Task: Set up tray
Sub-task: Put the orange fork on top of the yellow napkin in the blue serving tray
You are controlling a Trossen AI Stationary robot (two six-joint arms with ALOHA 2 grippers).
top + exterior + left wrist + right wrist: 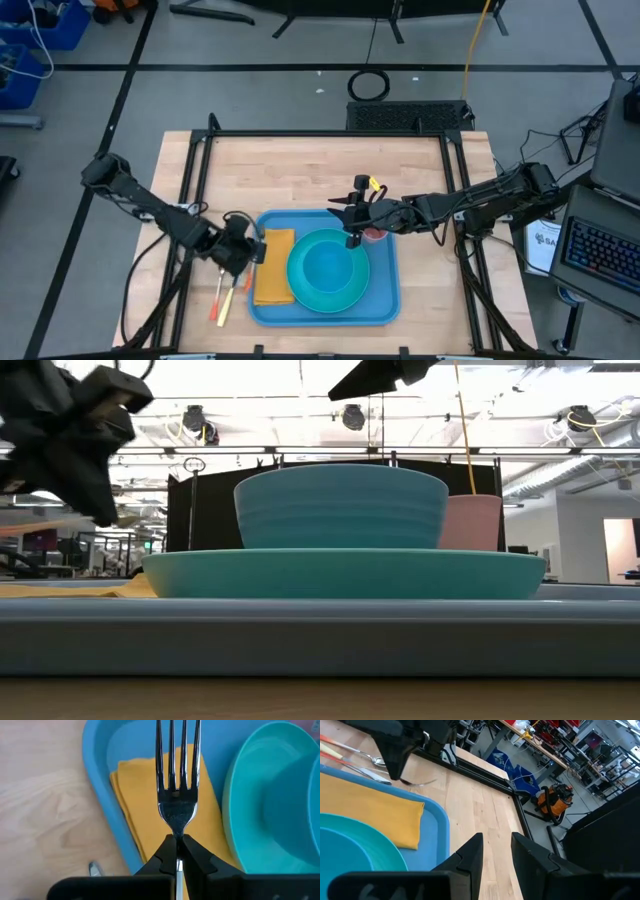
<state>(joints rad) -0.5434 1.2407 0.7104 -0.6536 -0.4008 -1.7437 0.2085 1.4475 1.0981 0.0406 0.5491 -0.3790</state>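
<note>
The blue tray lies at the table's near middle. On it are a folded yellow napkin, a turquoise plate carrying a turquoise bowl, and a pink cup at the far right. My left gripper is at the tray's left rim, shut on a steel fork whose tines reach over the napkin. My right gripper hovers open over the tray's far part, beside the cup, touching nothing. My left gripper pinches the fork at its neck, just behind the tines, between the two fingertips. The fingers come from the table's left, and the fork runs along them with its tines pointing out over the napkin. Whether the tines touch the napkin cannot be told.
A spoon with an orange handle and a knife with a pale yellow one lie on the wood left of the tray, near my left gripper; the knife's tip shows in the left wrist view. A black frame borders the table. Bare wood lies beyond the tray's far rim.
</note>
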